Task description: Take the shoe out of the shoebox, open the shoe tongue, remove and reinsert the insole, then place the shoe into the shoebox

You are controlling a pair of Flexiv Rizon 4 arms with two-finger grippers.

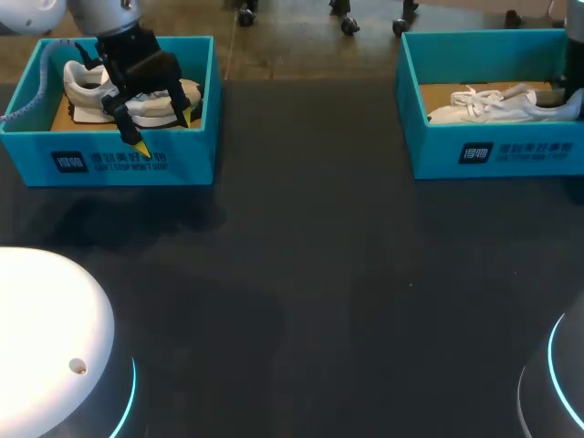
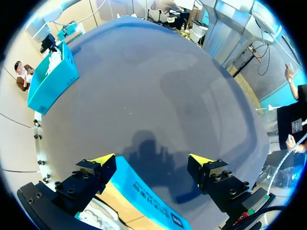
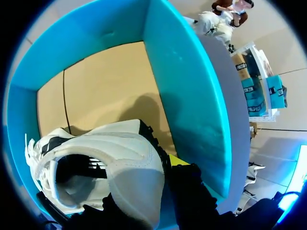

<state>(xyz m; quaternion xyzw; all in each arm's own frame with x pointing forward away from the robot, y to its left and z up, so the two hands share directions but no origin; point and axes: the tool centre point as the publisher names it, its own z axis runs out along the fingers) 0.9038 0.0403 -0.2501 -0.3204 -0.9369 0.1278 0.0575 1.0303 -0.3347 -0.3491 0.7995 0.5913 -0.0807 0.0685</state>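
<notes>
Left teal cardboard shoebox holds a white-and-black sneaker, right teal shoebox a white trainer; left gripper splayed, right gripper grip unclear.

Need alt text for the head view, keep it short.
The left gripper, open, hangs over the left shoebox, teal, which holds a white shoe. Across the dark table, the right shoebox holds a second white shoe, with the right arm at its right end.

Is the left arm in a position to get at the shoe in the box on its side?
Probably yes. The left gripper hangs open over the front wall of the box. The box has no lid, and the shoe lies close beneath the gripper with nothing between them.
</notes>
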